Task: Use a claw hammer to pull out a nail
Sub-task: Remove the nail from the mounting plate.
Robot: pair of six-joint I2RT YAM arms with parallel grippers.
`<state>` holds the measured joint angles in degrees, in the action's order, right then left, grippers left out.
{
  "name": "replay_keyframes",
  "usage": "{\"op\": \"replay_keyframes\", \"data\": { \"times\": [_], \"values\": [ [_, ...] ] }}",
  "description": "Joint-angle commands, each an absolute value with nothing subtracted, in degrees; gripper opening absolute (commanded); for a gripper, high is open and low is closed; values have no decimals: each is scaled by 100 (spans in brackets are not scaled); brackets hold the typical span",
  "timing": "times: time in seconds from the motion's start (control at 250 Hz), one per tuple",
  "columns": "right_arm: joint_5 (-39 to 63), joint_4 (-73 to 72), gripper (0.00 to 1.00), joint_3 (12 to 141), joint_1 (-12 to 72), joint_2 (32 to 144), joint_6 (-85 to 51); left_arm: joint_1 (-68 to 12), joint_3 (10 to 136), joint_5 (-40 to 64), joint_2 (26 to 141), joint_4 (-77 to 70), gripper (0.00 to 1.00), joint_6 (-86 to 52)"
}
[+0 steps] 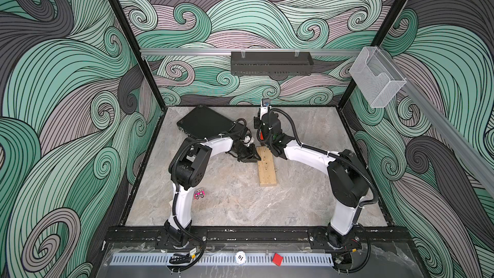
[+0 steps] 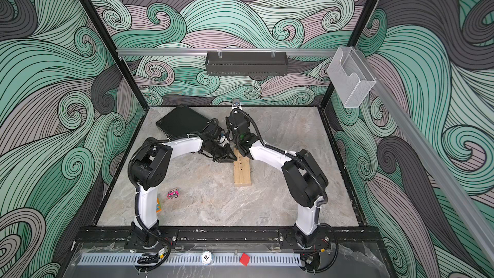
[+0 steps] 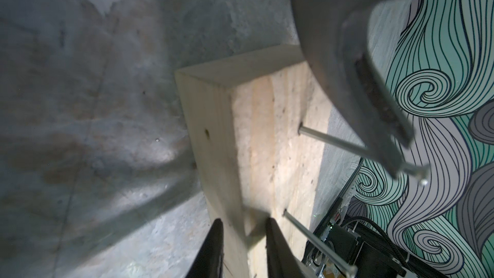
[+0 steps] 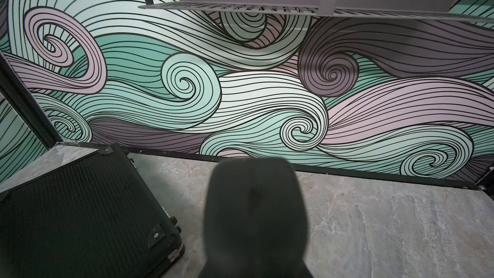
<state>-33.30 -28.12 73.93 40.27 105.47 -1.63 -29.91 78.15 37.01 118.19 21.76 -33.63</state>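
A pale wooden block [image 1: 267, 172] lies mid-table with two long nails standing out of it. My left gripper [image 3: 244, 250] is part open over the block's edge, one black finger [image 3: 213, 250] on its side and one on its top. The claw hammer's grey steel head [image 3: 347, 76] hangs over the block, its claw hooked round the nail [image 3: 334, 141] just under the nail's head. A second nail [image 3: 318, 239] stands beside my left fingers. My right gripper [image 1: 258, 129] is shut on the claw hammer [image 1: 261, 136]; its black handle [image 4: 256, 209] shows at the bottom middle of the right wrist view and hides the fingers.
A black case [image 1: 205, 123] lies at the back left, close behind the left wrist. A small pink toy [image 1: 199, 194] sits near the left arm's base. A dark shelf [image 1: 271, 62] and a clear bin [image 1: 374, 78] hang on the walls.
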Motion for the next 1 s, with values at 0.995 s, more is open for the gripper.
{"op": "replay_keyframes", "data": {
  "times": [0.995],
  "values": [
    [-3602,-3700,0,7106,4096,9912,-200,-3007,7943,3410,12261,2602,25,-3350]
  ]
}}
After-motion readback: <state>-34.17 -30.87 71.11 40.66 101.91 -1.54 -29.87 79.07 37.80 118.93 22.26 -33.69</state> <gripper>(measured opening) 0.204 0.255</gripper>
